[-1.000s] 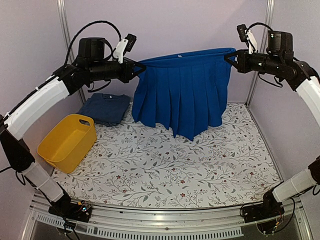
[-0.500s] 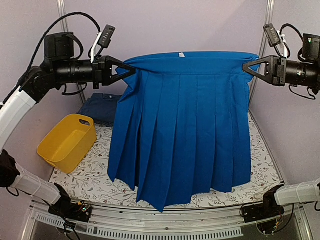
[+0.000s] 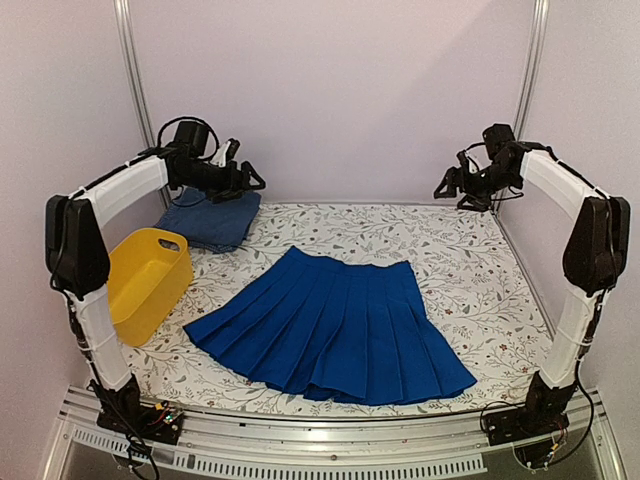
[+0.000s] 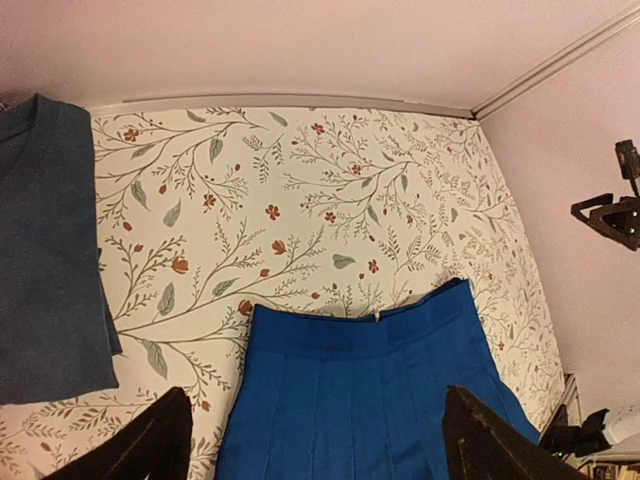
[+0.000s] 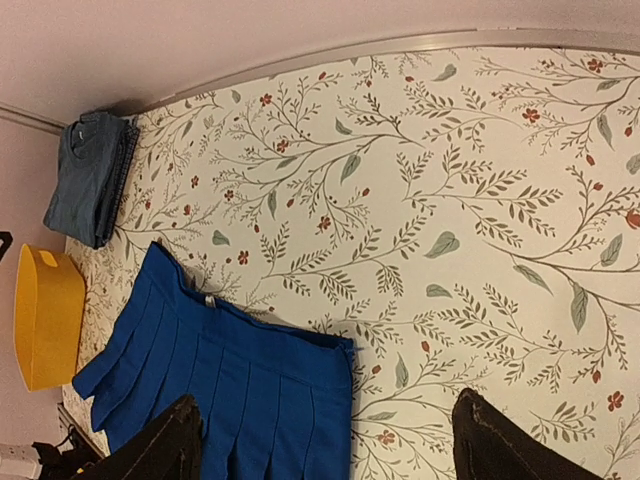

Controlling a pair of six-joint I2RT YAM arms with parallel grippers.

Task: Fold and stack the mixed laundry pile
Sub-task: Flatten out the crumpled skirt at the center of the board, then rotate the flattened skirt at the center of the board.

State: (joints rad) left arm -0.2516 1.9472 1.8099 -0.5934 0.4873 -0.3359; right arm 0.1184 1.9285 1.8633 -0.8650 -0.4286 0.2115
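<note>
Left gripper (image 3: pixel 252 184) and right gripper (image 3: pixel 447 186) hang released behind the spread blue pleated skirt (image 3: pixel 335 325); folding it likely means gripping its hem corners.

One royal-blue pleated skirt (image 3: pixel 335 335), one folded navy garment (image 3: pixel 210 218) — one yellow tub (image 3: pixel 145 283).

Matt cloth skirt (image 3: pixel 330 335), smooth plastic tub (image 3: pixel 160 298)

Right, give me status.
Left pincer open, empty; right pincer open, empty. Blue skirt spread flat, not yet folded. Nothing on it; yellow tub off at left.
</note>
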